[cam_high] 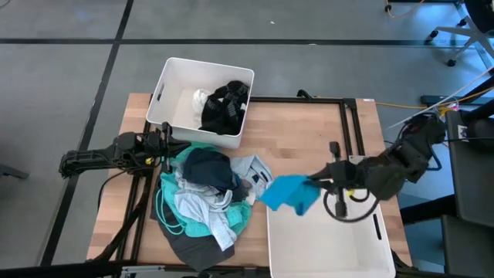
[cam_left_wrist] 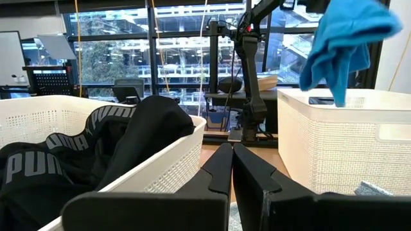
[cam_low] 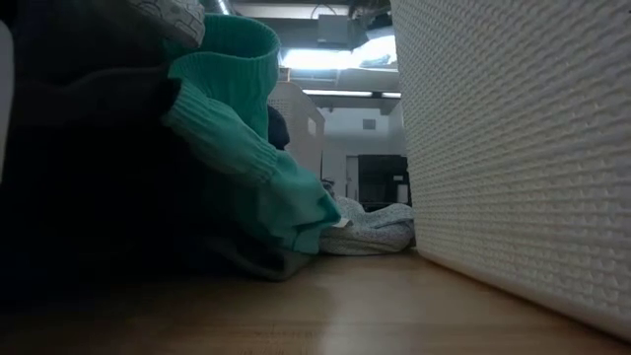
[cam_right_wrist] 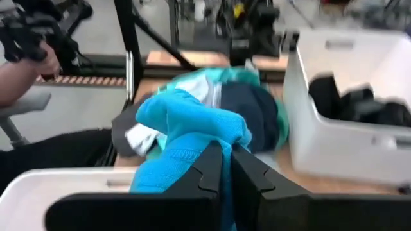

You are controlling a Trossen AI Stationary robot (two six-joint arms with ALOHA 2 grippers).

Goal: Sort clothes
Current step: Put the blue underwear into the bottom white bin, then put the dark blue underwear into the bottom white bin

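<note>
Two white bins sit on the tabletop (cam_high: pixel 309 131), one (cam_high: pixel 202 94) holding black garments (cam_high: pixel 225 104), while the right gripper (cam_high: pixel 315 184), jaws clamped on a bright blue garment (cam_high: pixel 289 192), hangs over the near bin's rim (cam_high: pixel 268 224) beside the clothes pile (cam_high: pixel 204 197), left gripper (cam_high: pixel 166 145) shut.

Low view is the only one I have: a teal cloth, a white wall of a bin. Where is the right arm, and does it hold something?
Observer: The right gripper is over the near bin's left edge, its fingers shut on a bright blue garment.
Operator: Is that bin empty?
Observer: In the high view its floor is bare; the garment hangs partly over the rim.
Operator: And the left arm?
Observer: The left gripper waits, shut and empty, between the far bin and the pile.
Operator: What lies in the far bin?
Observer: Black clothes and a small white piece.
</note>
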